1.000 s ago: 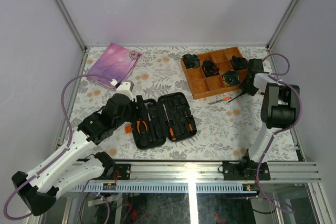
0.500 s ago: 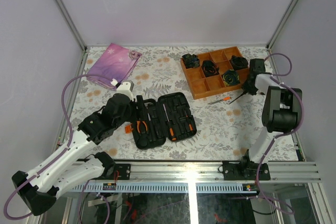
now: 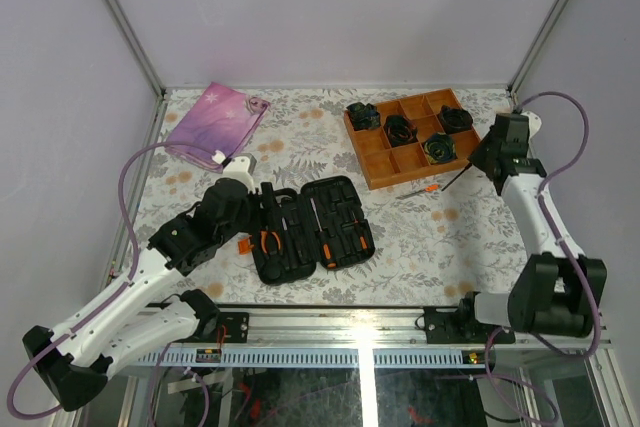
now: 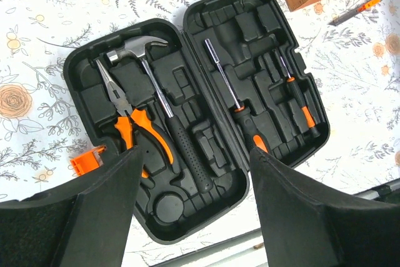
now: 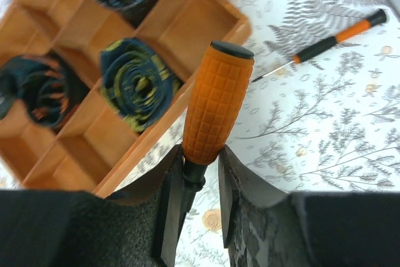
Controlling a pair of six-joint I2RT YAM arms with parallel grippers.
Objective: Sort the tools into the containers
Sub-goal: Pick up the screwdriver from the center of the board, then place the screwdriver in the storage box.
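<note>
Sorting is partly done. The open tool case (image 4: 250, 35) already holds a hammer (image 4: 134, 48), pliers (image 4: 125, 126), a long driver (image 4: 232, 95) and a slim screwdriver (image 4: 300, 104) in its moulded slots, and several slots are bare. Three tools are outside it. An orange-handled screwdriver (image 5: 215, 92) is clamped at its black collar by the right gripper (image 5: 199, 182), well to the case's right and farther back. An orange-ended cutter lies on the table just right of the case's far corner, and a loose precision screwdriver by the wooden box's right end. The left gripper (image 4: 195, 186) hovers over the case's left side, jaws apart and empty. By this, all three outside tools need seating. Compared with a second ago, the right jaws have narrowed onto the handle. That arm has unfolded, its elbow dropping toward the rail. The left arm and case have not moved.
</note>
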